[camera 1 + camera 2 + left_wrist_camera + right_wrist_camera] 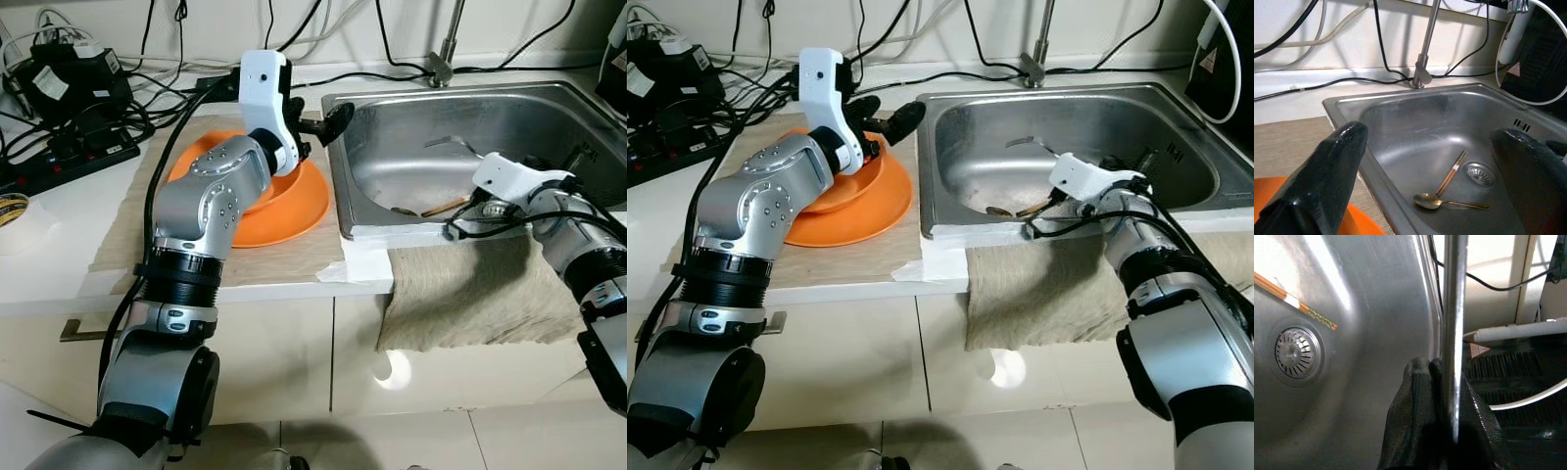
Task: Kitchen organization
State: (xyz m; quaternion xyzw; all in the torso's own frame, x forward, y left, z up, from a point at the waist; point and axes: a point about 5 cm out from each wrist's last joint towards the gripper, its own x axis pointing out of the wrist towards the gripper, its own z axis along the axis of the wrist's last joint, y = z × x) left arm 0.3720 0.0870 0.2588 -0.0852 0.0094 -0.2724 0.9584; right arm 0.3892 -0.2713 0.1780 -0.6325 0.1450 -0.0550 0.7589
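My left gripper [315,113] hangs open over the far rim of the stacked orange plates [289,211], beside the left edge of the steel sink [343,166]. Nothing sits between its fingers [1327,181]. My right gripper [1442,367] is low inside the sink, shut on a slim silver metal handle [1454,308]. In the eye views its white wrist housing [514,176] hides the fingers. A bent metal utensil end [446,145] sticks out left of that housing. On the sink floor lie a chopstick [1451,173] and a spoon [1432,200] near the drain [1480,175].
The plates rest on a beige mat [294,264]. A grey towel [470,294] hangs over the counter front below the sink. The faucet [446,49] stands behind the sink. A power strip and tangled cables [69,147] crowd the back left. A tape roll [10,208] lies at the far left.
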